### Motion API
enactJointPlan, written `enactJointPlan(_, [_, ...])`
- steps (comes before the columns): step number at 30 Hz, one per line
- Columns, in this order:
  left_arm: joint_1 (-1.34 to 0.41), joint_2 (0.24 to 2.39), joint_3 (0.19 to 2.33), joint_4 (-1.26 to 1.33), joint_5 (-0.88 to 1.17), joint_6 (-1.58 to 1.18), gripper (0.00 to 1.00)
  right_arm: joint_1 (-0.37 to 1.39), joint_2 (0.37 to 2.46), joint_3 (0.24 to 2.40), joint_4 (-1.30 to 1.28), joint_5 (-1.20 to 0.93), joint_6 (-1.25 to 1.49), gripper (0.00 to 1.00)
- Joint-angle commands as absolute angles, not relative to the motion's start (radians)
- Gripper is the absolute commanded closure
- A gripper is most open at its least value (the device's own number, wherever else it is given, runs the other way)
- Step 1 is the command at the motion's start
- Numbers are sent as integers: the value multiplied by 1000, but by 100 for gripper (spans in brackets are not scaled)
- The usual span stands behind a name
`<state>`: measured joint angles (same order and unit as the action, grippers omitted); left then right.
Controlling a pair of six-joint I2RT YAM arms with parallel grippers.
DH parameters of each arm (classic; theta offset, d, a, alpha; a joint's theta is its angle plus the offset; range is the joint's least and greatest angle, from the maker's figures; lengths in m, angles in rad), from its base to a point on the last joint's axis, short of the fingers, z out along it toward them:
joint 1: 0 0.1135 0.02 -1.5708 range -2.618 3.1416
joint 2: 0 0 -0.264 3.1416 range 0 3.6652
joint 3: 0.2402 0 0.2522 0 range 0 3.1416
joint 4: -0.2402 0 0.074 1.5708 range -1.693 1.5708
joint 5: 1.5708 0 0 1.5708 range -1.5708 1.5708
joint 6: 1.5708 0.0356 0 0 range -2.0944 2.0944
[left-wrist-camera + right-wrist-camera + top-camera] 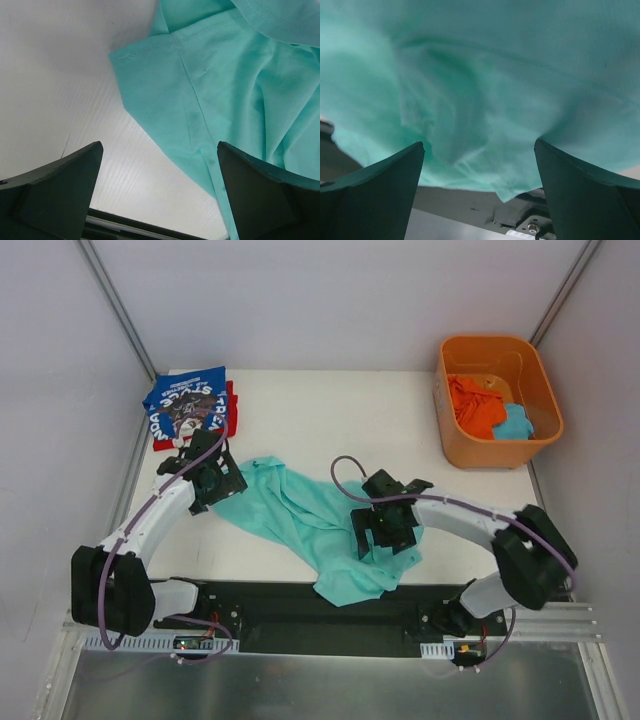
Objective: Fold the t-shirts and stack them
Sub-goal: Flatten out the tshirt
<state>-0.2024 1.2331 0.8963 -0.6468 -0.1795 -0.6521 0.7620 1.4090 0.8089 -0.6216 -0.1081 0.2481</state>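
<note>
- Looking at the mint shirt (pixel 300 515) first: it's lying rumpled and unfolded on the table (pixel 330 410), near the middle, between the two arms.
- Its long axis runs on a diagonal. The far-left end is by the left gripper (pixel 222 485), and the near-right end spills over the table's near edge onto the black base plate (pixel 300 615).
- That left gripper has its jaws wide apart with nothing in them. It sits right at the shirt's far-left end. In the left wrist view a hemmed corner lies just ahead, the cloth's edge runs toward the right-hand finger, and there's bare table under the rest of the gap.
- Same story for the right gripper (pixel 388 532): spread wide, holding nothing. It's over the shirt's right side, and its wrist view is nearly all mint cloth, bunched into folds ahead of the fingers. Can't tell if it's touching.
- So each arm is nearest its own end of the shirt. To me that says the next move is a two-handed grab along that diagonal to spread it flat.
- The folded blue shirt (pixel 185 405) sits on top of the red shirt (pixel 232 418) at the far-left corner, close to the left arm and well apart from the right one. My guess is that's the stack the mint one joins.
- At the far right, the orange tub (pixel 455 455) has more cloth in it, orange and light blue.
</note>
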Motion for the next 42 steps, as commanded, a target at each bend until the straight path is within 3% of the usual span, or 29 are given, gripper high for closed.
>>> enactJointPlan(1, [-170, 1284, 919, -611, -123, -654, 1, 692, 1618, 971, -568, -55, 224, 3])
enactJointPlan(6, [-98, 1364, 969, -543, -8, -618, 1, 503, 1880, 1280, -662, 84, 111, 3])
enactJointPlan(9, [-91, 1417, 1008, -537, -3, -604, 2, 425, 2003, 1475, -707, 63, 42, 3])
enactJointPlan(14, [-66, 1462, 1011, -537, -5, -584, 12, 376, 2025, 1646, -753, 77, 6, 3])
enactJointPlan(21, [-61, 1471, 925, -485, 37, -572, 23, 376, 1777, 1479, -701, 55, -3, 3])
enactJointPlan(27, [-61, 1560, 917, -399, 184, -569, 44, 376, 1589, 1261, -686, 81, 31, 3])
enactJointPlan(32, [-61, 1600, 902, -368, 193, -577, 50, 376, 1496, 1187, -715, 129, 35, 3])
enactJointPlan(39, [-63, 1574, 862, -370, 173, -580, 51, 376, 1417, 1149, -732, 138, 40, 3])
enactJointPlan(41, [-61, 1562, 853, -368, 170, -578, 56, 376, 1404, 1138, -730, 133, 46, 3])
enactJointPlan(42, [-61, 1557, 851, -368, 166, -577, 66, 377, 1398, 1132, -730, 133, 49, 3])
